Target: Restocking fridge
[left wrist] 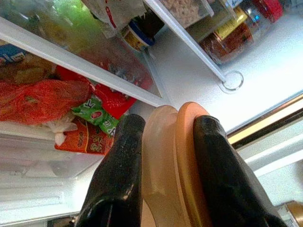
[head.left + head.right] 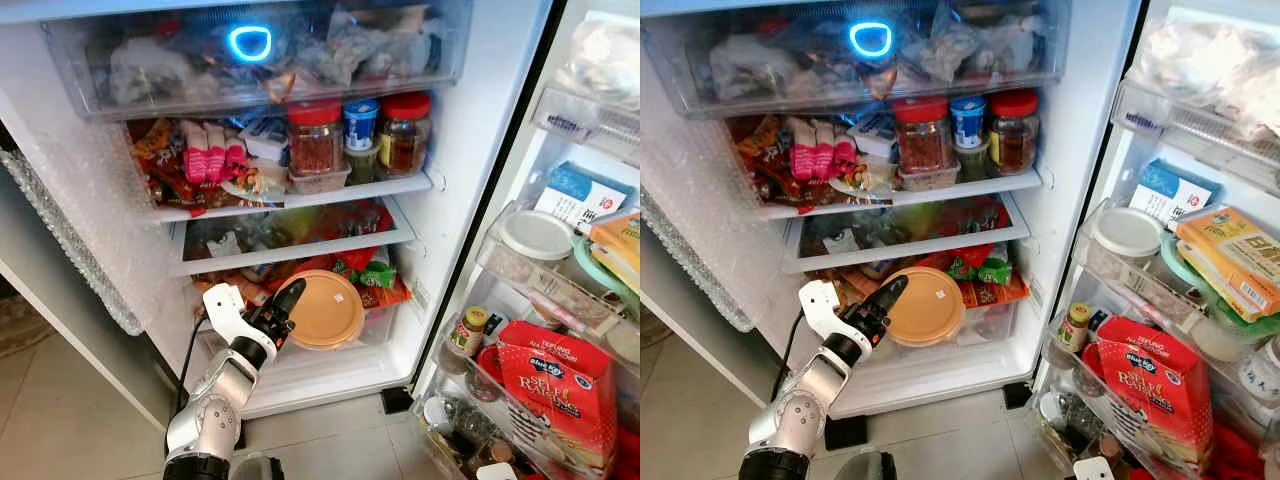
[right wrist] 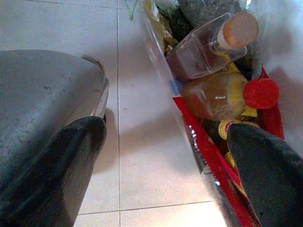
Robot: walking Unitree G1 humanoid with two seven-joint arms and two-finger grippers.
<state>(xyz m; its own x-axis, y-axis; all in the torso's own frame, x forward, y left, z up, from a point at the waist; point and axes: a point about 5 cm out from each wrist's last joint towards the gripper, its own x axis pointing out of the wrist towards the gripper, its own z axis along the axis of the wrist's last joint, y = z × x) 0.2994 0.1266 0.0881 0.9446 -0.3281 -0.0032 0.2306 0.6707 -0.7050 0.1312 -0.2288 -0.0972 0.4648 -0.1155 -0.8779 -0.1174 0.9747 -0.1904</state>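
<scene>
The fridge stood open before me, its shelves packed full and its door swung out on my right. A clear drawer of bagged food ran across the top edge of the compartment. On the shelf below it, two red-lidded jars flanked a blue-lidded tub near the right edge, with pink packets toward the left edge. A second, lower shelf held more wrapped food. In the door racks, a red flour bag leaned in the lower rack and a white-lidded tub sat in the rack above it.

My left arm reached up from the floor toward the bottom compartment of the fridge. My left claw was clamped on the round orange container, one finger on the pale base side and the other on the orange lid side. The container stood on edge in front of the bottom shelf, just beside red and green snack packets.

My right claw hung low by the bottom door rack with its fingers spread wide apart, holding nothing. Beyond it, a cork-topped bottle and a red-capped bottle lay in that rack above the tiled floor.
</scene>
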